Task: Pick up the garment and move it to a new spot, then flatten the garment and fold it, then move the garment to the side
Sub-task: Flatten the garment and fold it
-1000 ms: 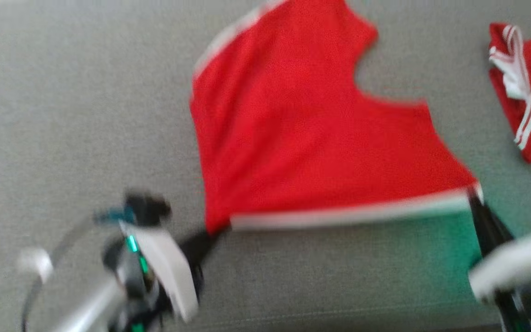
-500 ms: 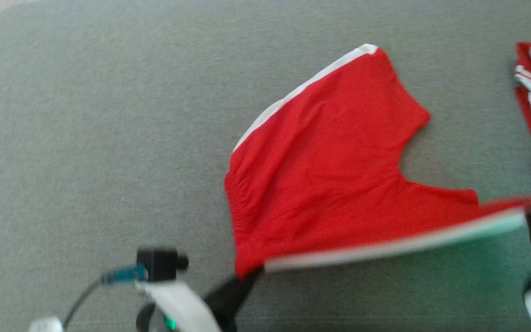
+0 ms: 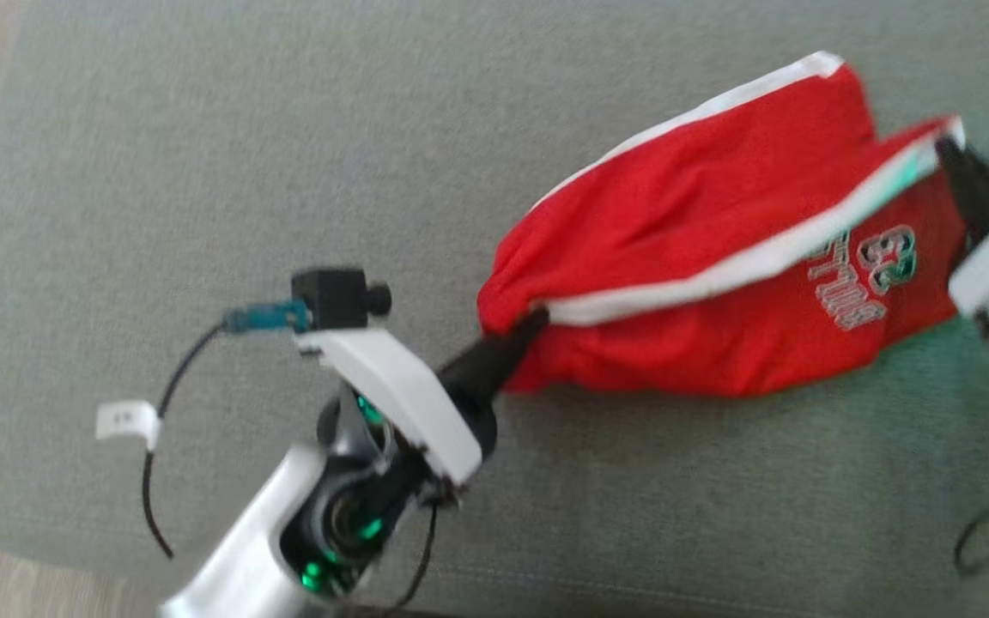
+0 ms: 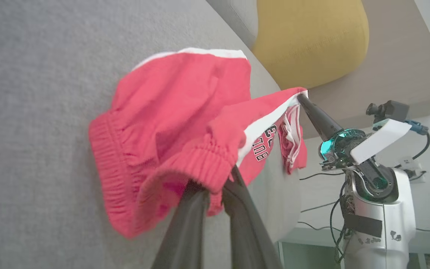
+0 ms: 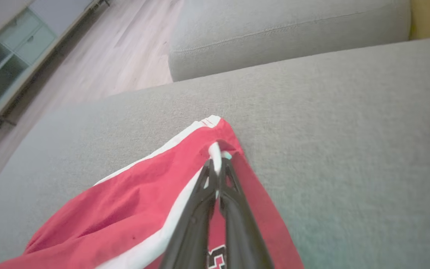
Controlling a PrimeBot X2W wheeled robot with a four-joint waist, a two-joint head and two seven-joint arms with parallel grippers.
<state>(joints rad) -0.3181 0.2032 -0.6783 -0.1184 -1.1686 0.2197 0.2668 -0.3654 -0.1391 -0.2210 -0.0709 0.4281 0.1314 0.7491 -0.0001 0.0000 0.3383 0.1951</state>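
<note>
head view: left arm angles up from below, right arm sits at the right edge; left end effector [image 3: 530, 328] and right end effector [image 3: 946, 154] each pinch the red garment [image 3: 700, 215], doubled over on the grey sofa [image 3: 203, 172]. left wrist view: elastic waistband [image 4: 207, 160] clamped. right wrist view: white-striped hem [image 5: 215, 150] clamped.

The sofa seat [image 3: 160, 172] left of the left gripper [image 3: 533, 324] is unobstructed. The garment [image 3: 718, 223] spans the gap to the right gripper [image 3: 948, 148]; a yellow cushion [image 4: 308, 41] stands beyond it.

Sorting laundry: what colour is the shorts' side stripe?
White stripe on red shorts; head view shows it best.
</note>
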